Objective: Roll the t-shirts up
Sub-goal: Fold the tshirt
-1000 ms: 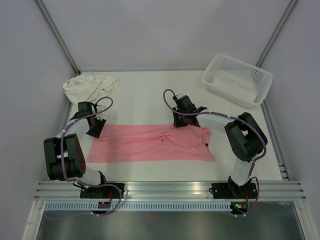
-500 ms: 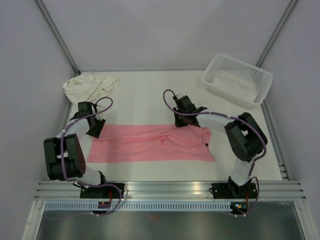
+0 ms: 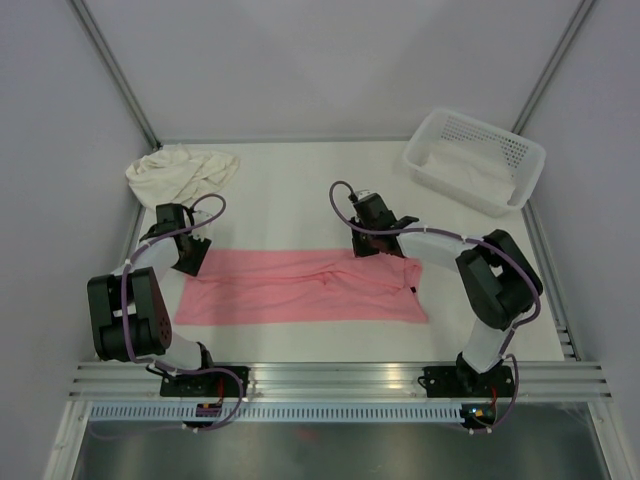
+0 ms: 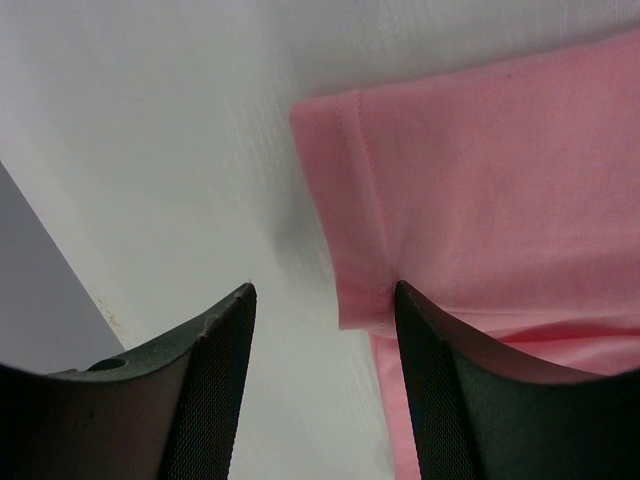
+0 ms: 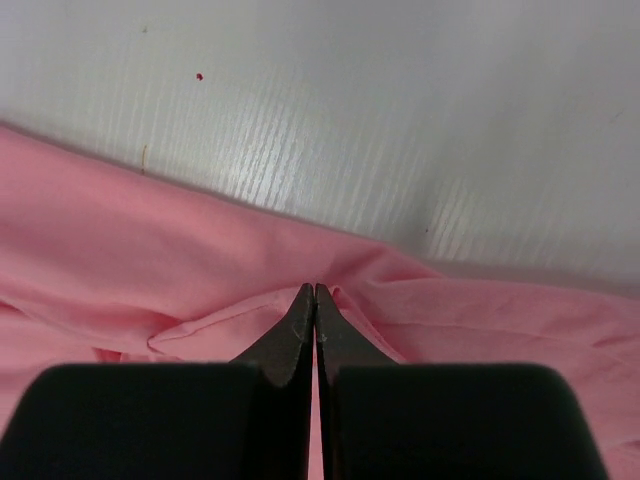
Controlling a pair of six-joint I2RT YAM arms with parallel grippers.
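The salmon-pink t-shirt (image 3: 300, 287) lies folded into a long flat band across the table's near middle. The cream t-shirt (image 3: 180, 170) is bunched in a heap at the far left. My left gripper (image 3: 192, 258) is open, low over the pink shirt's far left corner; in the left wrist view (image 4: 325, 330) the hemmed corner (image 4: 365, 300) lies by the right finger. My right gripper (image 3: 363, 247) is shut at the shirt's far edge; in the right wrist view its tips (image 5: 315, 292) pinch a wrinkled fold of pink cloth (image 5: 200, 260).
A white perforated basket (image 3: 410, 160) stands at the far right with white cloth inside. Grey walls and metal posts enclose the table on three sides. The metal rail with both arm bases runs along the near edge.
The right arm's elbow and gripper have shifted slightly to the right. The left arm and both shirts look unchanged.
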